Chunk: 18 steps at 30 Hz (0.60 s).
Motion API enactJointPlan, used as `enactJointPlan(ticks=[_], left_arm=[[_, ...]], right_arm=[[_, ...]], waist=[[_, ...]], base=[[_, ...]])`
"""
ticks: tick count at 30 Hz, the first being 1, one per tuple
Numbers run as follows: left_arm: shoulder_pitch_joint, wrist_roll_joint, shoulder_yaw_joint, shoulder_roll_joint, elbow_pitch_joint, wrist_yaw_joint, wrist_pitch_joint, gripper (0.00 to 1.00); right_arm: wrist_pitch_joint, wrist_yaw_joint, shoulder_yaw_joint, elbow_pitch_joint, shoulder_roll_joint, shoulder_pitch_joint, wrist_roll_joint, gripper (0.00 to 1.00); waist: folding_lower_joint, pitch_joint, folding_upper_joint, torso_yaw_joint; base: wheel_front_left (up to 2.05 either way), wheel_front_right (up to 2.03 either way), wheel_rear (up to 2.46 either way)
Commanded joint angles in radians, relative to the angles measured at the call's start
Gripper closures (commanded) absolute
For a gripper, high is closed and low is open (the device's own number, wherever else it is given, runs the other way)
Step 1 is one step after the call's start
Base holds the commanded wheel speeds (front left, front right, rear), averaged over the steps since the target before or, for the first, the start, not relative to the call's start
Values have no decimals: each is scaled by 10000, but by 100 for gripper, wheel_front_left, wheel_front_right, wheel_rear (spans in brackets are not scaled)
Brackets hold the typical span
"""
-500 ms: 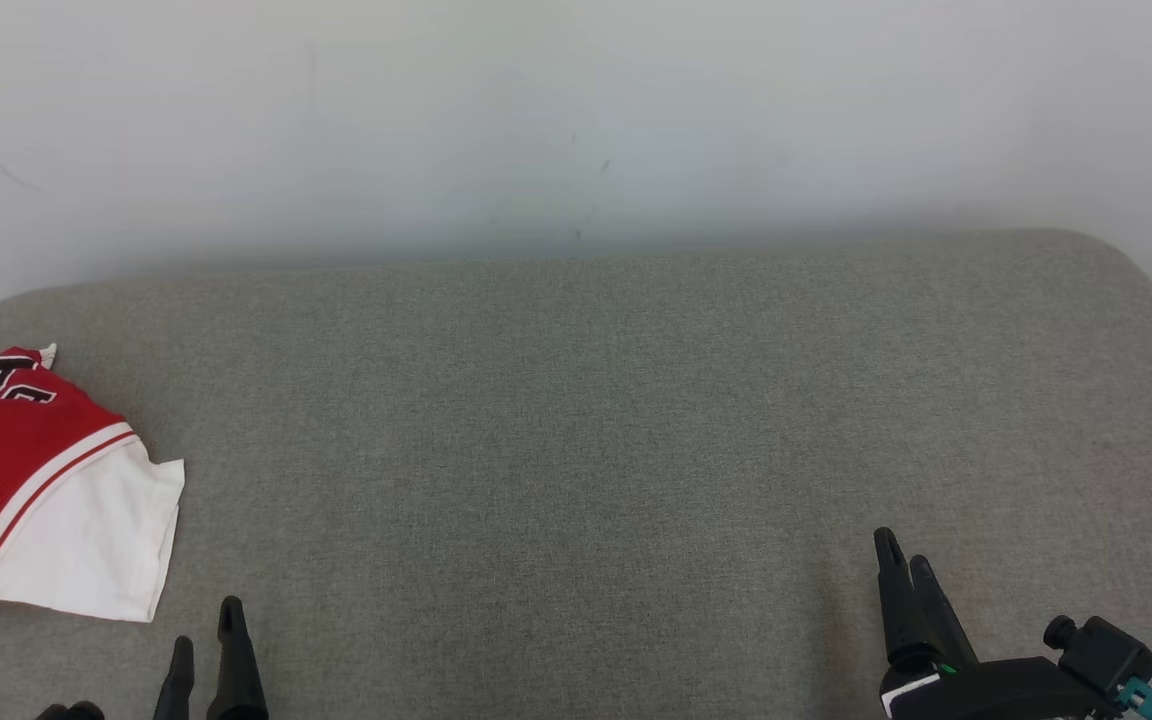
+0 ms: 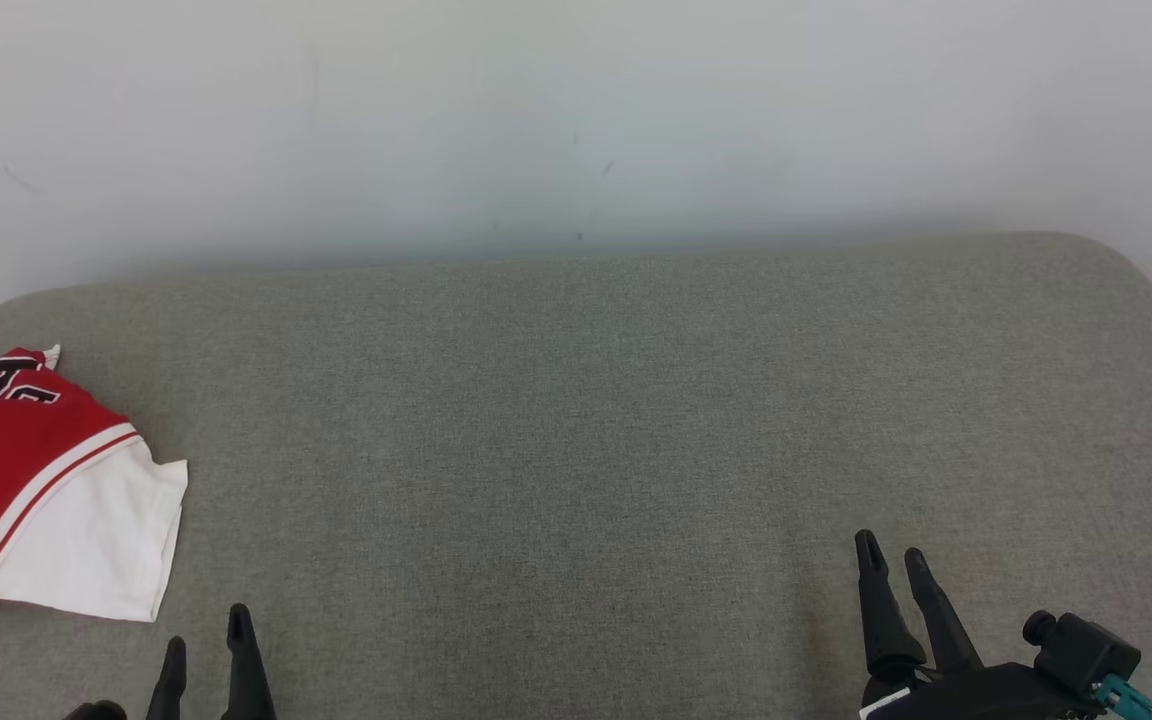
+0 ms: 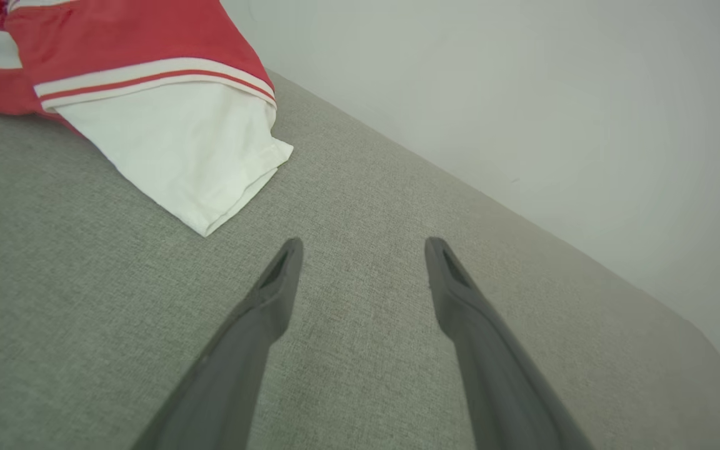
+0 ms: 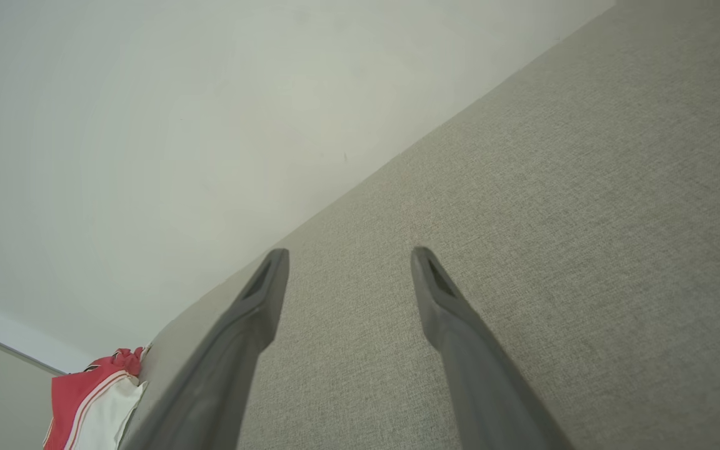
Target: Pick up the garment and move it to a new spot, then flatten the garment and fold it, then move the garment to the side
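Grey fabric bench (image 2: 576,420) against a plain white wall (image 2: 576,120), with a garment (image 2: 46,500) at its far left.
The crumpled red-and-white garment is cut off by the head view's left edge. The left claw (image 2: 206,628) is near its white sleeve and the right claw (image 2: 890,548) well apart, both spread and empty.

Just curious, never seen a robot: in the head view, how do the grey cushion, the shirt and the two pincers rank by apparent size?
1. grey cushion
2. shirt, cut off
3. right pincer and left pincer: both cropped by the bottom edge, so unranked.
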Motion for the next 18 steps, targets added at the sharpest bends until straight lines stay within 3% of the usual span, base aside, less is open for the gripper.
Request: enactJointPlan(ticks=[1, 18], left_arm=[[17, 330, -24, 99, -119, 24, -101, 0], [206, 2094, -121, 190, -152, -340, -528, 0]], right_arm=[[-95, -11, 56, -137, -17, 59, -290, 0], [-522, -14, 288, -113, -18, 222, -1957, 0]], waist=[[0, -5, 0, 6], [0, -40, 0, 95]], base=[[0, 0, 0], [0, 0, 0]])
